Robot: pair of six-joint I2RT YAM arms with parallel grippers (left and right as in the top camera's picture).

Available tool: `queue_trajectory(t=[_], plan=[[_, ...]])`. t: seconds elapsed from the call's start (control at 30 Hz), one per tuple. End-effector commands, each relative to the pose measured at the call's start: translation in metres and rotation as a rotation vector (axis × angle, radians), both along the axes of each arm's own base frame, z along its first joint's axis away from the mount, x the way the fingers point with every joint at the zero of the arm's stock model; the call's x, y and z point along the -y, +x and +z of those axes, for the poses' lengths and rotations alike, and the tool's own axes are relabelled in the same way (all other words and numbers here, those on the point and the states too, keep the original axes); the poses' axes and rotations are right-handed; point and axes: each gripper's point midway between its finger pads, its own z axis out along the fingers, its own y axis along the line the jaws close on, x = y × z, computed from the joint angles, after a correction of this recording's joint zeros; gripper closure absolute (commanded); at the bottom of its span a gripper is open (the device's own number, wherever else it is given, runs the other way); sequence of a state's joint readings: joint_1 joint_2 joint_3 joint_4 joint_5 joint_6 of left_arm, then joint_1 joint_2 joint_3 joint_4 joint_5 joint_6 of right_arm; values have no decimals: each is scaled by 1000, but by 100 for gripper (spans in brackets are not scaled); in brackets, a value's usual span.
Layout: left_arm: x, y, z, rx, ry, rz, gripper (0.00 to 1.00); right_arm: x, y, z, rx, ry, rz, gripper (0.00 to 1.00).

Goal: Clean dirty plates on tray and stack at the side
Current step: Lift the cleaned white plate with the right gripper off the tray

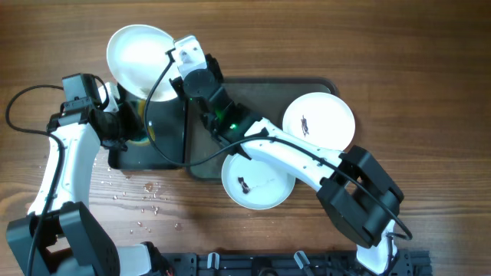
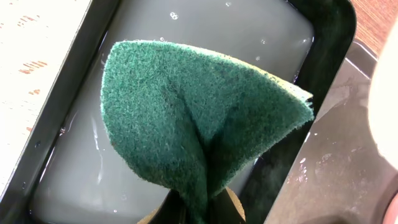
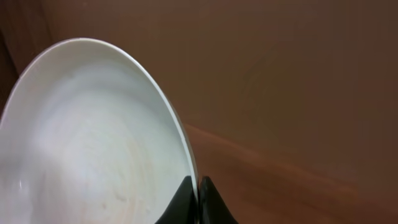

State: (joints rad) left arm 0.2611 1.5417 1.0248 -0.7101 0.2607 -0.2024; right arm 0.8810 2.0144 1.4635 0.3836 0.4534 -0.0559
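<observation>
My right gripper point(image 1: 178, 55) is shut on the rim of a white plate point(image 1: 140, 55) and holds it lifted at the back left, beyond the trays. In the right wrist view the plate point(image 3: 93, 143) stands on edge, its rim pinched between the black fingertips of that gripper point(image 3: 198, 193). Two more plates point(image 1: 318, 121) point(image 1: 257, 180) with dark smudges lie on the brown-grey tray point(image 1: 268, 90). My left gripper point(image 2: 199, 208) is shut on a folded green sponge point(image 2: 186, 112), which hangs over the water. From overhead the left gripper point(image 1: 130, 123) sits below the lifted plate.
A narrower black tray point(image 2: 323, 37) filled with cloudy water point(image 2: 205, 25) stands left of the brown tray point(image 2: 336, 162), touching it. Water drops point(image 1: 142, 199) dot the wooden table in front of the black tray. The right arm reaches across the brown tray.
</observation>
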Motion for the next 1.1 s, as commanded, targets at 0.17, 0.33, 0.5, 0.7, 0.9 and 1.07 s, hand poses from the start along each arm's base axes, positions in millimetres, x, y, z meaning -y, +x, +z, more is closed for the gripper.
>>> queue_trajectory(t=[0.17,0.33,0.5,0.7,0.9,1.07], plan=[[4,1,5,24,-7,-23,96,-3,4,28,199,-183,6,95],[4,1,5,24,-7,-23,96,-5,3,46,326,-295,12,95],[4,1,5,24,-7,-23,96,-14,-9,70,472,-390,21,95],[4,1,5,24,-7,-23,96,-27,-32,102,643,-449,9,95],[4,1,5,24,-7,-23,96,-46,-52,109,758,-564,59,96],[4,1,5,24,-7,-23,96,-45,-54,114,809,-634,41,95]])
